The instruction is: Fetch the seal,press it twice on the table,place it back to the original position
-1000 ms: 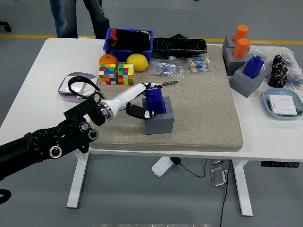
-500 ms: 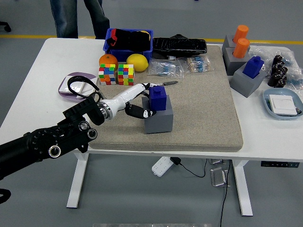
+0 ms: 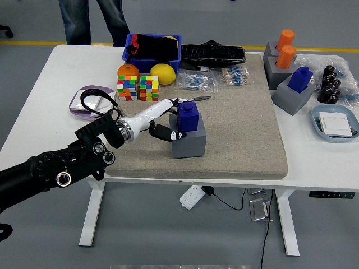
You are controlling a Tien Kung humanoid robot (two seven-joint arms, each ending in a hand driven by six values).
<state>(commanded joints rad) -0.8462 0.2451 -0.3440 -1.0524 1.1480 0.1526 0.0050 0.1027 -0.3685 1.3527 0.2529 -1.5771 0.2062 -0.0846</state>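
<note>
Left hand [image 3: 168, 120]: fingers curled around the blue seal [image 3: 189, 116], gripping it.
Seal: upright, raised partly out of the grey holder block [image 3: 189, 143].

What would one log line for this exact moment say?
left hand: shut on blue block-shaped seal | seal: above grey holder block on beige mat | right hand: not in view

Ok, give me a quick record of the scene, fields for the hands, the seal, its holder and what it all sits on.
left robot hand: fingers closed around the blue seal
right robot hand: not in view
blue seal: raised, its bottom about level with the holder's top
grey holder: on the mat, below the seal
grey mat: covers the table's middle
white table: under the mat
</note>
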